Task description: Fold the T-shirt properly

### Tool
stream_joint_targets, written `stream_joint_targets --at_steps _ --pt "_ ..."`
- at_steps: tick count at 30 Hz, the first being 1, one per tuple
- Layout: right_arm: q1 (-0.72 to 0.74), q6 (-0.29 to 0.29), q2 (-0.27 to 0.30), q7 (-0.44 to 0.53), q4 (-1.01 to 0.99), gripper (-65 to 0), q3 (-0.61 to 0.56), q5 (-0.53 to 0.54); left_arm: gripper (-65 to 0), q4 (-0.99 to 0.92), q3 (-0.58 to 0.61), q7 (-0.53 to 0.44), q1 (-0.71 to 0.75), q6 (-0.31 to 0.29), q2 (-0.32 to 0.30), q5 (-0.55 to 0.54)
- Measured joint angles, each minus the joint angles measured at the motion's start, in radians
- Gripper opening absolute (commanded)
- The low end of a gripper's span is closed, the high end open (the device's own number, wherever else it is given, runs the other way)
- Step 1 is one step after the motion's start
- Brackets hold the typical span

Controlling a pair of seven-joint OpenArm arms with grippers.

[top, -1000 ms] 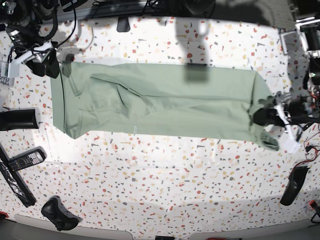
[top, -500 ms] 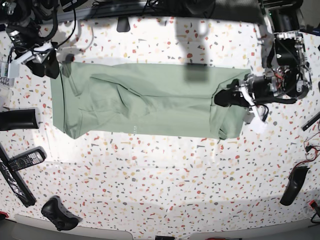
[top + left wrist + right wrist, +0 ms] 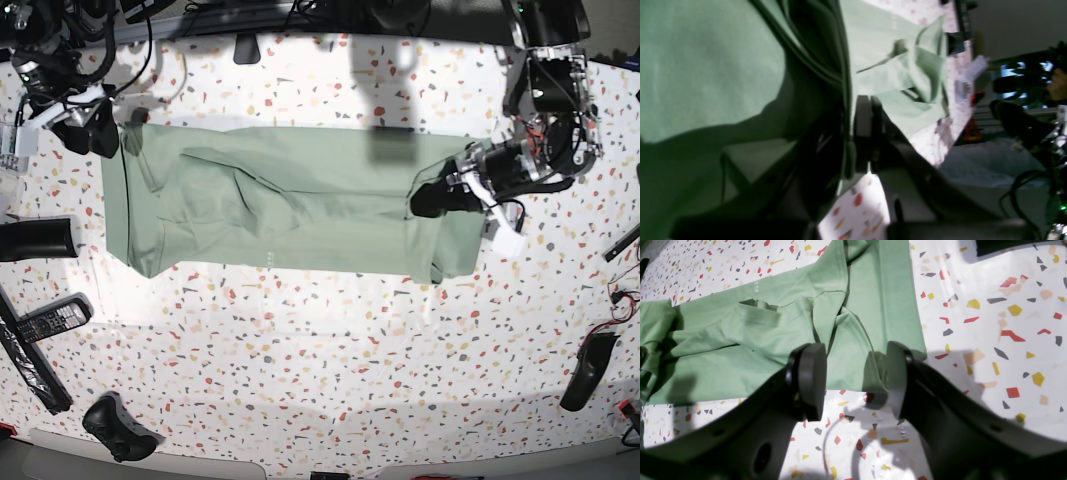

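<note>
The pale sage-green T-shirt (image 3: 290, 205) lies stretched across the speckled table (image 3: 320, 370). Its right end is doubled back over itself. My left gripper (image 3: 432, 200) is shut on that end and holds it above the shirt's body. In the left wrist view the dark fingers (image 3: 863, 133) pinch a cloth edge, and the shirt (image 3: 706, 66) fills the left and middle of the frame. My right gripper (image 3: 92, 130) is open at the shirt's far left corner. In the right wrist view the open right gripper (image 3: 853, 380) stands over the shirt's edge (image 3: 773, 340), its pads (image 3: 811, 380) apart and holding nothing.
A black cylinder (image 3: 35, 238), a remote control (image 3: 45, 320) and a black game controller (image 3: 115, 425) lie along the left side. A black object (image 3: 585, 370) lies at the right edge. Cables and gear line the back edge (image 3: 300, 15).
My left gripper has moved left with the shirt's right end, folding it back over the body. The right gripper and the shirt's left side have not moved.
</note>
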Motion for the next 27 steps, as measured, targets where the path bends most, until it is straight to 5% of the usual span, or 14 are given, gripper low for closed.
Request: stream_joint_targets --at_steps 8,17,24,27 --pt "0.0 0.0 0.0 0.0 0.0 -36.4 0.0 0.0 -65.0 0.0 0.0 -0.024 0.006 -0.045 0.083 0.178" --pt "0.0 0.0 0.0 0.0 0.0 -36.4 0.0 0.0 -65.0 0.0 -0.002 -0.068 0.005 -0.045 0.088 0.185" --pt "0.0 0.0 0.0 0.0 0.0 -36.4 0.0 0.0 -65.0 0.0 -0.003 -0.069 0.005 -0.079 0.088 -0.132" --pt "0.0 0.0 0.0 0.0 0.0 -36.4 0.0 0.0 -65.0 0.0 -0.003 -0.068 0.005 -0.079 0.088 -0.152"
